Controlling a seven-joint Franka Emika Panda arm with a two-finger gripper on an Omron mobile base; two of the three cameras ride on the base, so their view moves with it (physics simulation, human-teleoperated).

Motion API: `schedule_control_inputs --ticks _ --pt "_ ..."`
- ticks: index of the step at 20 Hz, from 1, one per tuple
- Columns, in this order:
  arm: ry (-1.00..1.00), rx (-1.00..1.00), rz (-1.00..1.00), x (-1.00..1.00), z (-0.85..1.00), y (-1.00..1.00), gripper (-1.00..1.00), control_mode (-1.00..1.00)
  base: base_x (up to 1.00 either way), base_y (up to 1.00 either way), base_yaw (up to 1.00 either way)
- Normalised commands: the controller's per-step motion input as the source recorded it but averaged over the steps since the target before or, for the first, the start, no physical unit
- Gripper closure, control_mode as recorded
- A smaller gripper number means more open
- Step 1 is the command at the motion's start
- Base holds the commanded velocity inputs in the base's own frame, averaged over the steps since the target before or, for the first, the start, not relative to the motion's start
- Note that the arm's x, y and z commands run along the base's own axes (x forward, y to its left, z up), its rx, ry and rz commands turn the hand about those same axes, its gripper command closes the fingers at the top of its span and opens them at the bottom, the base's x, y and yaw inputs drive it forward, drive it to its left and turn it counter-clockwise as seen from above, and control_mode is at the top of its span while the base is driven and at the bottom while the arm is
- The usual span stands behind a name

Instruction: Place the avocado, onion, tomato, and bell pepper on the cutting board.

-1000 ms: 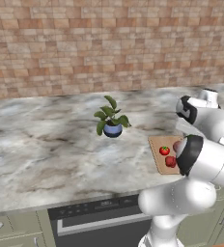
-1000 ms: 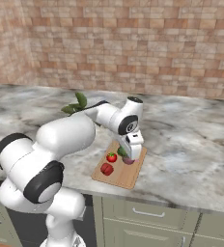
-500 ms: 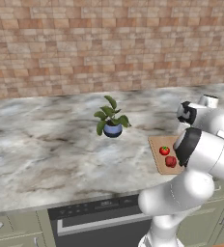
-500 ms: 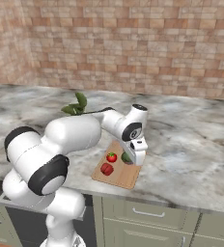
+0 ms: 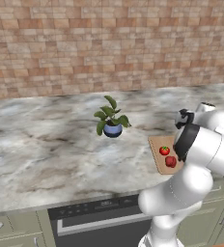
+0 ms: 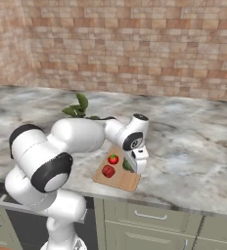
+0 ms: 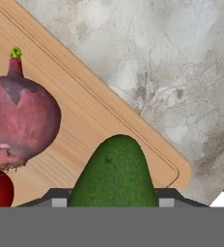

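Avocado: dark green, smooth and rounded, tapering toward its far end. It sits between the finger tips at the bottom of the hand view, over the cutting board, near the board's corner.
Gripper: jaws drawn in and pinching the avocado across its broad end.
Handling, avocado: I'd judge it light and firm but slick-skinned, with a curved body that could squirt out of a pinch; taking it across the widest part looks like the safest hold.
Cutting board: flat tan wood with a shallow groove running inside its edge. It lies near the front edge of the counter, to the right of the potted plant as seen from the left base view.
Onion: purplish-pink, round, with a small green tip. It rests on the board just beside the avocado and would roll if nudged.
Tomato: bright red with a green cap, on the board.
Pepper: deeper red and lumpier, on the board just in front of the tomato.
Counter: grey-veined marble, hard and smooth, so round food would not stay put on it.
Plant: leafy, in a blue pot, near the board but apart from it.
Room: brick wall behind the counter, pale green cabinets and an oven front below.
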Motion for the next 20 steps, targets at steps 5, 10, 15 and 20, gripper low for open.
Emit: schedule_control_inputs --ticks 5,10,15,20 --pt "0.00 0.00 0.00 0.09 -0.23 0.00 1.00 -1.00 0.00 0.00 0.00" --pt "0.00 0.00 0.00 0.12 -0.15 0.00 1.00 -1.00 0.00 0.00 0.00" --pt "0.00 0.00 0.00 0.05 -0.11 0.00 1.00 -1.00 0.00 0.00 0.00" --pt "0.00 0.00 0.00 0.01 -0.19 0.00 1.00 -1.00 0.00 0.00 0.00"
